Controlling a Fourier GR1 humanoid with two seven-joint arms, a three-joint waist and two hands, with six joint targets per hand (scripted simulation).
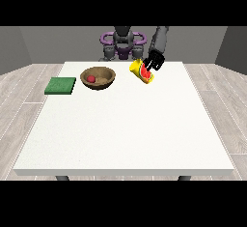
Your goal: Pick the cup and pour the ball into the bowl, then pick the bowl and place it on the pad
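A brown bowl (98,78) sits on the white table (125,124) at the back left, and a red ball (91,78) lies inside it. Left of the bowl lies a flat green pad (61,85). The hand at the view's right (155,61) has its fingers curled round a yellow cup (142,71) with a red print on its outside. The cup is tilted, its mouth facing left towards the bowl, and it is held a little above the table to the right of the bowl. The other hand does not show.
The robot's torso (123,45) stands behind the table's far edge. Grey plank floor surrounds the table.
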